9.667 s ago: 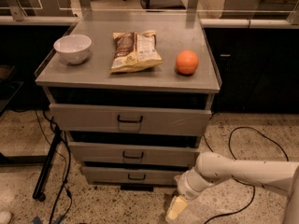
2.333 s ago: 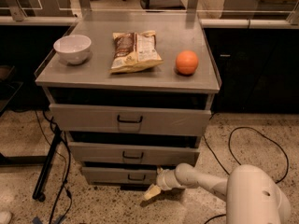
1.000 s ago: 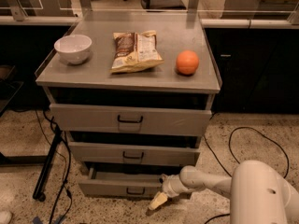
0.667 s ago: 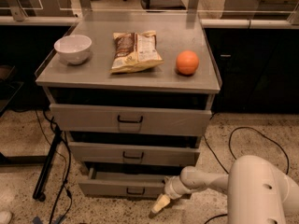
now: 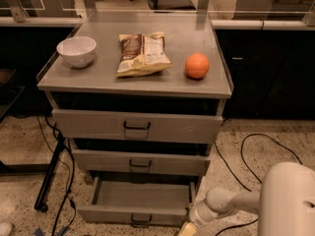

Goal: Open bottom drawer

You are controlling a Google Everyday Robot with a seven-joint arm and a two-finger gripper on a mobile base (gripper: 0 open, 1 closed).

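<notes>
The bottom drawer [image 5: 135,214] of the grey metal cabinet stands pulled out toward me. Its plain grey tray [image 5: 140,194] shows bare inside, and a small dark wire handle [image 5: 141,219] sits at the centre of its front. The two taller drawers above it, the middle one [image 5: 140,163] and the top one [image 5: 138,126], are closed. My gripper [image 5: 186,228] is at the bottom edge of the view, just right of the open drawer's front right corner, on the white arm [image 5: 231,204] reaching in from the right. It holds nothing that I can see.
On the cabinet top [image 5: 98,77] lie a white bowl [image 5: 76,50], a chip bag [image 5: 141,53] and an orange [image 5: 197,65]. Black cables [image 5: 256,154] run over the speckled floor to the right. A black stand leg [image 5: 49,178] and cords stand at the left.
The bottom drawer has gone from closed to pulled out toward me. My gripper has moved down, ending beside the drawer's right corner.
</notes>
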